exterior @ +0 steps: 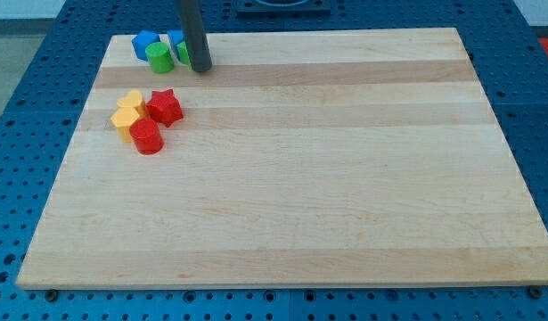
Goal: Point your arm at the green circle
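Observation:
The green circle [159, 58] stands near the board's top left corner. A blue block [145, 43] touches it on its upper left. Another blue block [175, 40] sits just right of it. A second green block [182, 52] is mostly hidden behind the rod. My tip [201, 67] rests on the board a short way to the right of the green circle, not touching it, close against the hidden green block.
Lower on the left side is a second cluster: a red star [165, 106], a red cylinder [146, 136], a yellow block [131, 101] and another yellow block [124, 119]. The wooden board [345, 178] lies on a blue perforated table.

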